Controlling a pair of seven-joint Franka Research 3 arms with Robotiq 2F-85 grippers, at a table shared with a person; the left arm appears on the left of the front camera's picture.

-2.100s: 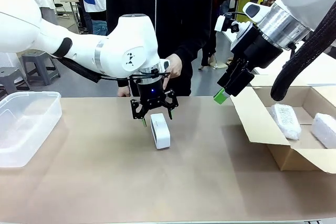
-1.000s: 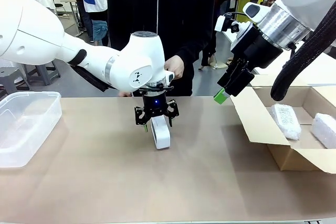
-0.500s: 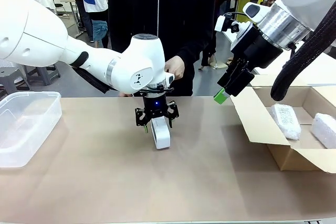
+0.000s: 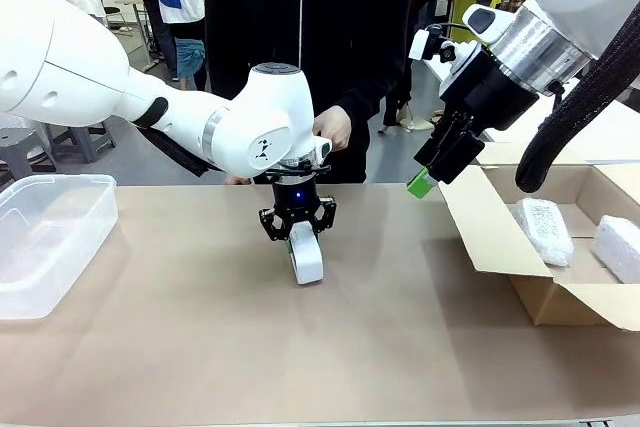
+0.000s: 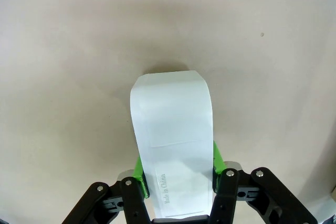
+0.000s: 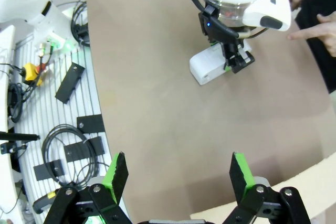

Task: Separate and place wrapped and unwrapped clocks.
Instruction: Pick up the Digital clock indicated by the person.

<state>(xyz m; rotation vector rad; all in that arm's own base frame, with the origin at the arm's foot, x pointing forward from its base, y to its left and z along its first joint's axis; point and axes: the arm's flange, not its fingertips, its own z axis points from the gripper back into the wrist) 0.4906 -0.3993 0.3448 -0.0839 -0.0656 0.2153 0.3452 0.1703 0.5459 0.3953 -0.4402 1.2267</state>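
Observation:
A bare smooth white clock (image 4: 306, 257) stands on edge in the middle of the brown table, and my left gripper (image 4: 296, 235) is shut on its upper end. In the left wrist view the green pads (image 5: 217, 157) press both sides of the unwrapped clock (image 5: 172, 145). The right wrist view shows that clock (image 6: 209, 64) from above, under the left arm. Two wrapped clocks (image 4: 543, 230) (image 4: 618, 247) in bubble wrap lie in the cardboard box (image 4: 540, 302) at the right. My right gripper (image 6: 176, 174) hangs open and empty above the box's flap (image 4: 425, 183).
A clear plastic bin (image 4: 45, 237) sits at the table's left edge. A person in black stands at the far side, one hand (image 4: 330, 127) just behind the left wrist. Cables and tools (image 6: 63, 145) lie beside the table in the right wrist view.
My left gripper came down over the bare clock and its fingers shut on it. The right arm has stayed still.

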